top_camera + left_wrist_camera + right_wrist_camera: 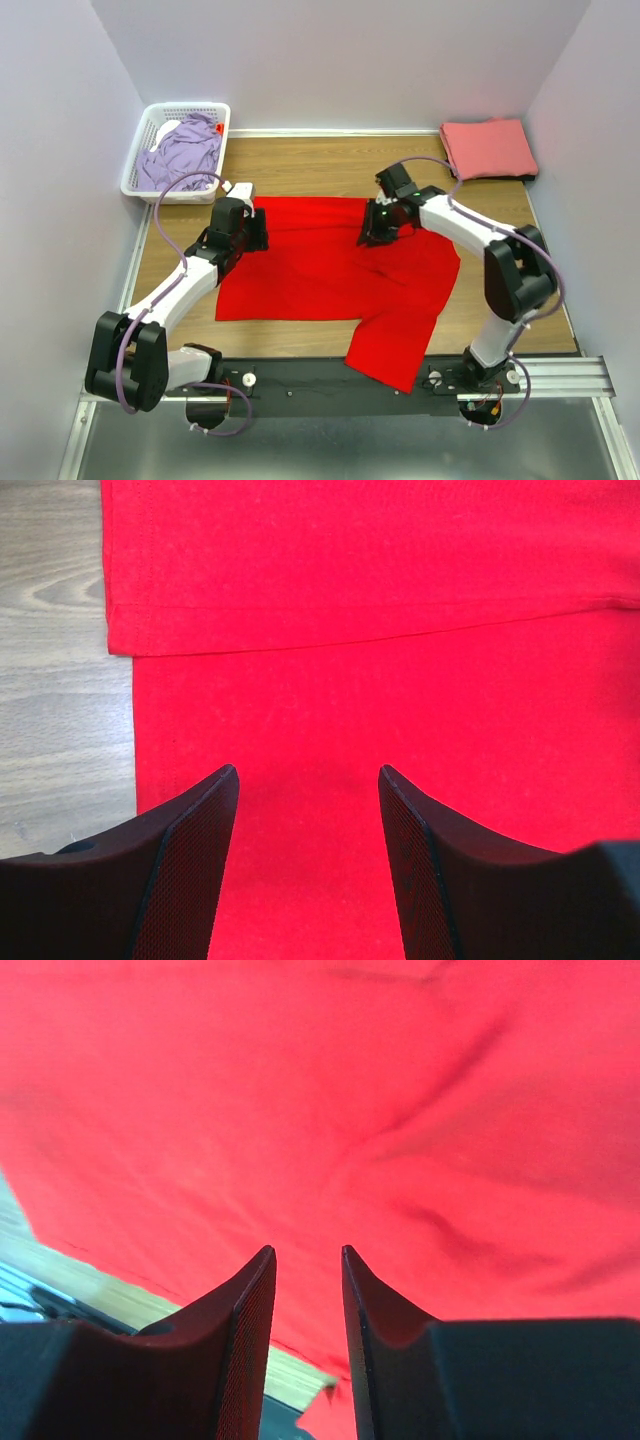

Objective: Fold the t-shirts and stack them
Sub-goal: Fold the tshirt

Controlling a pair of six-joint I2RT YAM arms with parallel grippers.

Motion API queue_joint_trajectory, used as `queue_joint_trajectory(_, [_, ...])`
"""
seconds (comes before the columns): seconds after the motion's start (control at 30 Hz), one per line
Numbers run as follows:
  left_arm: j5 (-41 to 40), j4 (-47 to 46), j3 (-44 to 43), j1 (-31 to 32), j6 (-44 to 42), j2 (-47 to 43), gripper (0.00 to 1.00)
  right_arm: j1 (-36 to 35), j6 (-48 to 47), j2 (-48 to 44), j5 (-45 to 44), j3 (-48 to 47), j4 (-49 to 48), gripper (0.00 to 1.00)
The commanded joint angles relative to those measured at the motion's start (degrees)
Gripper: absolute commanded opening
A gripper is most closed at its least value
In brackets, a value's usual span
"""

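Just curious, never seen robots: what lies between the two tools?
Only the red t-shirt, lying spread out; the top view shows its cloth spanning from the left tool to the right tool.

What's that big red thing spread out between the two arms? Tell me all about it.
A bright red t-shirt of soft plain cloth, lying mostly flat and slightly wrinkled on the wooden table. Near the left fingers a hemmed layer lies over another; one part reaches past the table's near edge. Those and the right fingers hover over it, parted, gripping nothing.
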State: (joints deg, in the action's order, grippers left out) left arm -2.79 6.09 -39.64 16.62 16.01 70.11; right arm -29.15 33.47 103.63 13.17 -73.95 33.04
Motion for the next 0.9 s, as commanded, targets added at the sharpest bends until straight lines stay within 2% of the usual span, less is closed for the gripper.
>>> queue_joint_trajectory(0.0, [-0.47,0.33,-1.5,-0.01,-0.54,0.29,0.66,5.23,-0.69,-6.51,-1.21,5.55,-0.87,0.4])
queue_joint_trajectory(0.2, [-0.64,0.33,-1.32,0.08,-0.45,0.29,0.66,14.81,0.27,-12.49,3.26,15.05,-6.04,0.39])
queue_joint_trajectory(0.43, [-0.55,0.24,-1.41,-0.01,-0.37,0.64,0.66,18.69,3.09,-14.69,6.6,26.04,-11.5,0.37])
queue_joint_trajectory(0.67, [-0.47,0.24,-1.41,-0.01,-0.45,1.08,0.66,21.93,3.97,-17.5,3.54,33.25,-11.86,0.35])
queue_joint_trajectory(0.87, [-0.47,0.33,-1.41,-0.01,-0.37,1.26,0.66,25.1,4.23,-19.08,0.11,35.28,-11.24,0.34])
